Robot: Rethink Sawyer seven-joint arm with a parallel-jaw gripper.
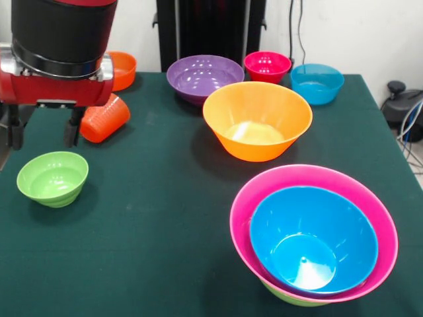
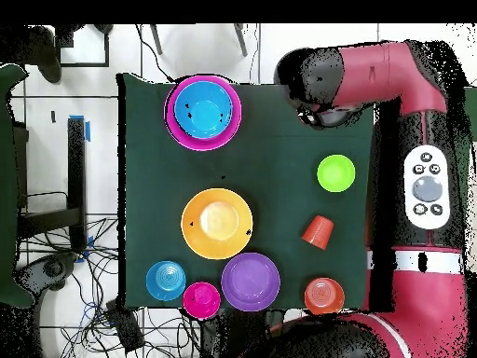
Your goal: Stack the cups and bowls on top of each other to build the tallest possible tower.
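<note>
The tower (image 1: 314,238) stands at the front right: a medium blue bowl (image 1: 310,241) sits inside the big pink bowl (image 1: 291,178), with a green bowl (image 1: 291,297) lowest. It also shows in the overhead view (image 2: 203,112). My gripper (image 1: 42,135) hangs open and empty at the far left, above the table, in front of the small green bowl (image 1: 53,178). The orange-red cup (image 1: 104,119) lies on its side just right of the gripper. In the overhead view the cup (image 2: 318,231) lies below the small green bowl (image 2: 336,173), and the arm's head covers the gripper (image 2: 321,112).
The large orange bowl (image 1: 258,120) stands mid-table. Along the far edge of the dark green table (image 1: 152,218) are the small orange bowl (image 1: 120,69), the purple bowl (image 1: 205,78), the magenta bowl (image 1: 267,66) and the small blue bowl (image 1: 317,82). Cables lie off the right edge.
</note>
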